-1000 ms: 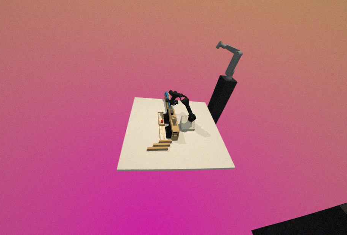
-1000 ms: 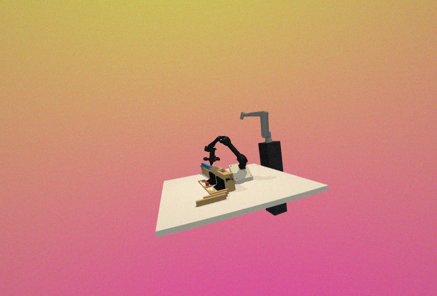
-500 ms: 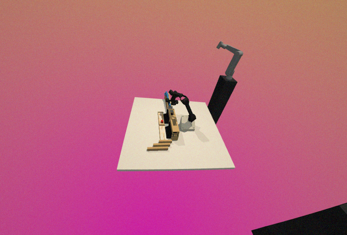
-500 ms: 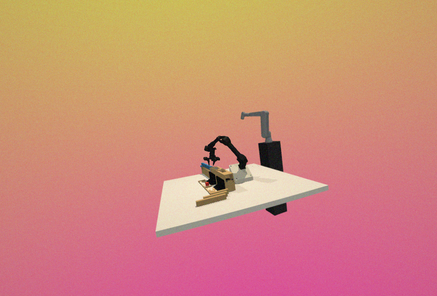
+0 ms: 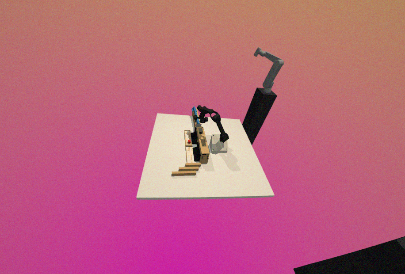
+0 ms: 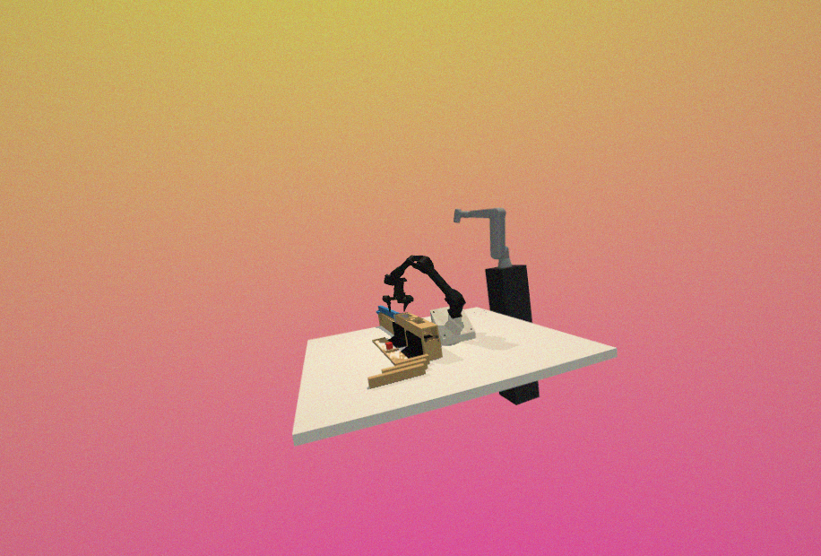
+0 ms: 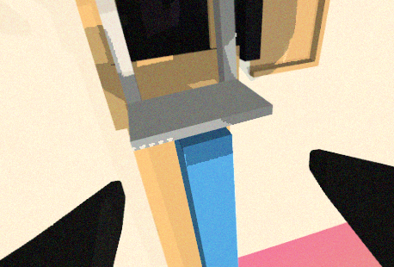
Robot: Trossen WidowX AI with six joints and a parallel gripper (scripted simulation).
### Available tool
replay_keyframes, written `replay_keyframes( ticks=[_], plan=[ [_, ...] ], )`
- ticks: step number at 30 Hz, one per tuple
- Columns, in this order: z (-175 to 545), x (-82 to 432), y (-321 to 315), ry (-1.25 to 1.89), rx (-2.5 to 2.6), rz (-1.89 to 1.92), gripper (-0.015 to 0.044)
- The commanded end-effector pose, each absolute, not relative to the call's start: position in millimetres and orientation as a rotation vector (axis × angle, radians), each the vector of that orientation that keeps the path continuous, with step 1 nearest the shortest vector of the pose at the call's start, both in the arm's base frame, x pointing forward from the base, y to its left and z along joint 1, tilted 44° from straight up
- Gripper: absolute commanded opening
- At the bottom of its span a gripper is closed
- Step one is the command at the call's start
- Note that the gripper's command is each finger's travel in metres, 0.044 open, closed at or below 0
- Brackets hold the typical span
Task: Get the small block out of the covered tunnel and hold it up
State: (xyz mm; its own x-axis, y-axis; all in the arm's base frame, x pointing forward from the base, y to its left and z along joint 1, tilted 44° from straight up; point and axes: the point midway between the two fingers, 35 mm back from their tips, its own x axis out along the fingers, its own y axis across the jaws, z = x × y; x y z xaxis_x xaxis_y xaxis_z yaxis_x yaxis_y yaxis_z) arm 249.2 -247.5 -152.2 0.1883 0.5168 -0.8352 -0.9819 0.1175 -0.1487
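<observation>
"How's the pincer (image 5: 200, 119) (image 6: 398, 307) (image 7: 218, 173)?"

"Wide open with nothing in it, above the blue handle (image 5: 196, 114) (image 6: 386, 309) (image 7: 212, 194), which runs between its two fingers in the wrist view."

"And the block?"

"There's a small red block (image 5: 189, 141) (image 6: 388, 344) well apart from the pincer, in the shallow tray (image 5: 185, 138) (image 6: 376, 343) (image 7: 285, 69) beside the wooden tunnel (image 5: 204, 149) (image 6: 432, 341) (image 7: 93, 47). From here I can't be sure it's the one you want."
</observation>
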Motion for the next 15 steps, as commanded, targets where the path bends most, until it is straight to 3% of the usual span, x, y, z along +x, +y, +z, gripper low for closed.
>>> replay_keyframes(
  ticks=[1, 15],
  plan=[
    [-152.2, 249.2, -247.5, 0.710, -0.827, 1.243, 0.0414],
    [-152.2, 249.2, -247.5, 0.710, -0.827, 1.243, 0.0046]
  ],
)
